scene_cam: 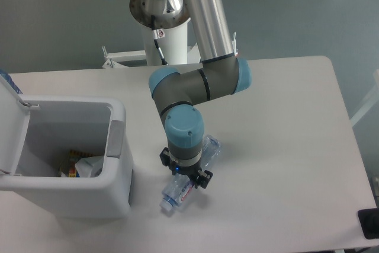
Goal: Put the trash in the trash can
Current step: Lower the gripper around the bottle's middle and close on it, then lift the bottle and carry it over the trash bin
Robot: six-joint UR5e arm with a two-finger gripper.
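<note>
While the arm hangs low over the table [284, 146], its gripper [185, 177] sits right on top of the crushed plastic bottle [188, 177], about at its middle. From this one camera, the bottle lies flat on the table and slanted: its cap end [166, 207] points down toward the near edge and a bit toward the bin, and its fat end [212, 145] pokes out on the far side of the wrist. So the bottle's long line runs from near-left to far-right in the picture, and the black fingers seem to stand across it, one on each side. They look drawn in close to the bottle, but the blue wrist hides the tips, so I cannot tell if they are squeezing it or just near it. The trash can [118, 164] is just off to the side where the cap end leans, with its lid [12, 125] up and some rubbish [83, 164] already inside. I think the bottle would need to go up and then sideways to the bin.
</note>
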